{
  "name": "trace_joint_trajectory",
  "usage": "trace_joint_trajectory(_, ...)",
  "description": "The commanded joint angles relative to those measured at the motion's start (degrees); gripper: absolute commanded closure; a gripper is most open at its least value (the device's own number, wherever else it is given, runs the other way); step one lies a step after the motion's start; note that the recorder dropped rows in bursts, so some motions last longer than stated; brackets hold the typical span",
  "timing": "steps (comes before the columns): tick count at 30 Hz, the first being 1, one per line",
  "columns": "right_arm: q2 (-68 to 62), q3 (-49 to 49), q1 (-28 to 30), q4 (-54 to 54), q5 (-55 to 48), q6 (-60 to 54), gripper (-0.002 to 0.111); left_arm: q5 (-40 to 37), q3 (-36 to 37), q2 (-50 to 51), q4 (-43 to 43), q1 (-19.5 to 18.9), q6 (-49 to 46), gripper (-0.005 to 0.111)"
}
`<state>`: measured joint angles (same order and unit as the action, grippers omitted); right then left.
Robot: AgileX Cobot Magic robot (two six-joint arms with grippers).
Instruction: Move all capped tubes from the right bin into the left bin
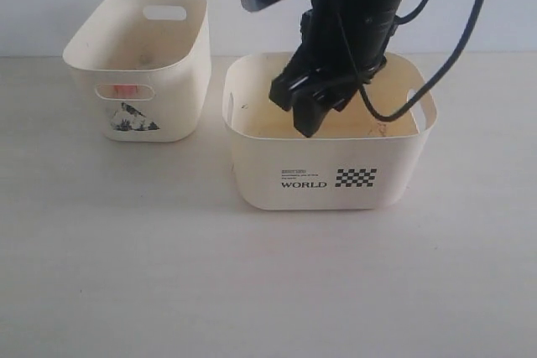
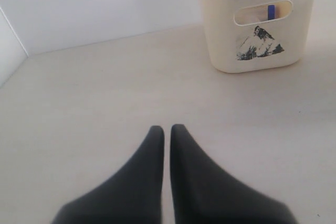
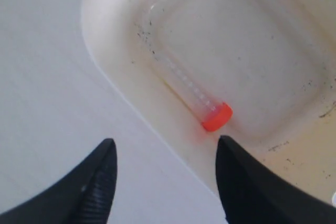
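Note:
A clear capped tube [image 3: 191, 93] with an orange-red cap [image 3: 218, 116] lies flat on the floor of the right bin [image 3: 121, 72], close to one wall. My right gripper [image 3: 165, 142] hangs open and empty over that wall, one finger toward the table and the other toward the inside, just short of the cap. From outside, the right gripper [image 1: 298, 115] points down at the front of the "WORLD" right bin [image 1: 252, 165]. The left bin [image 1: 180, 64] stands to its left. A blue strip [image 2: 271, 11] shows through the slot of the left bin [image 2: 226, 40]. My left gripper [image 2: 167, 128] is shut and empty, well above the table.
Something pinkish [image 1: 126, 90] shows through the left bin's front slot; I cannot tell what it is. A black cable [image 1: 453, 60] loops from the right arm across the right bin's far right side. A narrow strip of table separates the two bins.

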<state>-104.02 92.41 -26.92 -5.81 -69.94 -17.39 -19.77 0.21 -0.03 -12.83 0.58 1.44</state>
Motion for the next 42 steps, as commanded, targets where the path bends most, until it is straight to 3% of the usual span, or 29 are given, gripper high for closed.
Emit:
trace_joint_trajectory(1, 0.64, -2.87, -0.12, 1.21, -0.03, 0.23, 0.054, 0.25, -0.21, 0.03, -0.12, -0.02, 0.54, 0.102)
trace_joint_trajectory(7, 0.64, -3.85, -0.12, 1.21, -0.03, -4.92, 0.054, 0.25, -0.21, 0.03, -0.12, -0.02, 0.54, 0.102)
trace_joint_trajectory(15, -1.29, -3.85, -0.12, 1.21, -0.03, -21.44, 0.054, 0.25, -0.21, 0.03, -0.12, -0.02, 0.54, 0.102)
trace_joint_trajectory(29, -4.63, -3.85, -0.12, -2.36, 4.0, -24.98, 0.055, 0.25, -0.21, 0.03, -0.12, -0.02, 0.54, 0.102)
trace_joint_trajectory(31, -4.63, -3.85, -0.12, -2.91, 3.86, -24.98, 0.064, 0.25, -0.21, 0.03, -0.12, -0.02, 0.54, 0.102)
trace_joint_trajectory(36, -4.63, -3.85, -0.12, -2.91, 2.26, -24.98, 0.108, 0.25, -0.21, 0.03, -0.12, -0.02, 0.54, 0.102)
trace_joint_trajectory(42, -3.97, -2.87, -0.12, -2.91, -0.03, -29.72, 0.108, 0.25, -0.21, 0.03, -0.12, -0.02, 0.54, 0.102)
